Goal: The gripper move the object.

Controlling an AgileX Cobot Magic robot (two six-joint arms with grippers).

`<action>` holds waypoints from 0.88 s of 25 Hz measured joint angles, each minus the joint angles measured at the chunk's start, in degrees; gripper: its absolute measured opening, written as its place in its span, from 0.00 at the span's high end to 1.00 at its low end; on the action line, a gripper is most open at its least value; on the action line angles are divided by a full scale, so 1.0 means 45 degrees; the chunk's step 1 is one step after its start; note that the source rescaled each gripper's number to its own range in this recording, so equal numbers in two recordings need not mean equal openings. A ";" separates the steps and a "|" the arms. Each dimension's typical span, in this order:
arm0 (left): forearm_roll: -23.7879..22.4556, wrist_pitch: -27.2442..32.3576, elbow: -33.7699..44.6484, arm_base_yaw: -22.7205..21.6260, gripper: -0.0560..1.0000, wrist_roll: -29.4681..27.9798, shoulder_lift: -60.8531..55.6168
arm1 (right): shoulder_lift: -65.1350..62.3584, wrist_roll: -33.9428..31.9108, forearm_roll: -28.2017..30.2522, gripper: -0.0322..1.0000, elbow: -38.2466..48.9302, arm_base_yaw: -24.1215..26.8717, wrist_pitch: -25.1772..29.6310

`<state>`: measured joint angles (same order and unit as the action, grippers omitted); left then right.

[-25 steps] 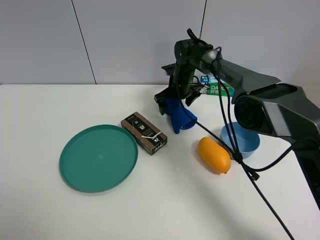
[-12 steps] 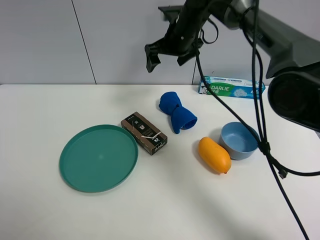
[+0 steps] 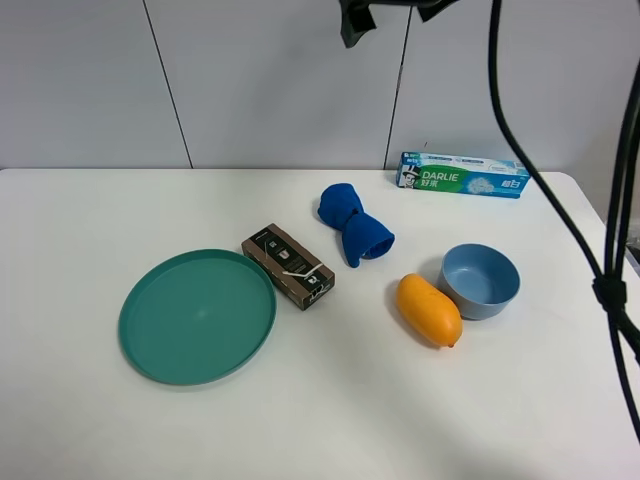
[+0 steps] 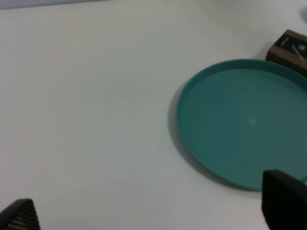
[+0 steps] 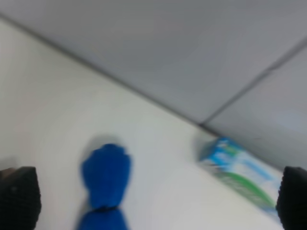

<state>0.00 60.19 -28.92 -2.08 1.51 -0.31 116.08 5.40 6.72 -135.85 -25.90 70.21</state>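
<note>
The deep blue cloth bundle (image 3: 355, 225), pinched in the middle, lies on the white table between the brown box and the toothpaste box. My right gripper (image 3: 394, 10) is high above it at the top edge of the exterior view, only its tips showing. In the blurred right wrist view the cloth (image 5: 105, 184) lies far below, between the wide-apart fingertips (image 5: 18, 197); the gripper (image 5: 156, 199) is open and empty. My left gripper (image 4: 151, 211) is open and empty over bare table beside the green plate (image 4: 240, 120). It is out of the exterior view.
A green plate (image 3: 197, 315) lies front left, with a brown box (image 3: 288, 265) beside it. An orange mango (image 3: 428, 310) and a light blue bowl (image 3: 480, 280) sit right of the cloth. A toothpaste box (image 3: 462, 175) lies by the back wall. Black cables (image 3: 600, 280) hang at the right.
My right gripper was at the cloth a second ago. It has let go and risen almost out of the top of the view. The cloth stays on the table.
</note>
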 joint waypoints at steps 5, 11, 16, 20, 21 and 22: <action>0.0000 0.0000 0.0000 0.0000 0.00 0.0000 0.0000 | -0.1436 -0.0187 0.1091 0.00 0.0015 0.0623 0.0004; 0.0000 0.0000 0.0000 0.0000 0.00 0.0000 0.0000 | -0.2546 0.0753 0.2081 0.00 0.0015 0.2138 0.0004; 0.0000 0.0000 0.0000 0.0000 0.00 0.0000 0.0000 | -0.2819 0.1796 0.2129 0.00 0.0015 0.4167 0.0004; 0.0000 0.0000 0.0000 0.0000 0.00 0.0000 0.0000 | -0.3158 0.2679 0.1337 0.00 0.0721 0.5834 -0.0011; 0.0000 0.0000 0.0000 0.0000 0.00 0.0000 0.0000 | -0.3413 0.2854 0.1133 0.00 0.1216 0.6101 -0.0011; 0.0000 0.0000 0.0000 0.0000 0.00 0.0000 0.0000 | -0.3749 0.3005 0.1060 0.00 0.1957 0.6332 -0.0011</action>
<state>0.00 60.19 -28.92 -2.08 1.51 -0.31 99.21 18.92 11.49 -127.04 2.59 70.16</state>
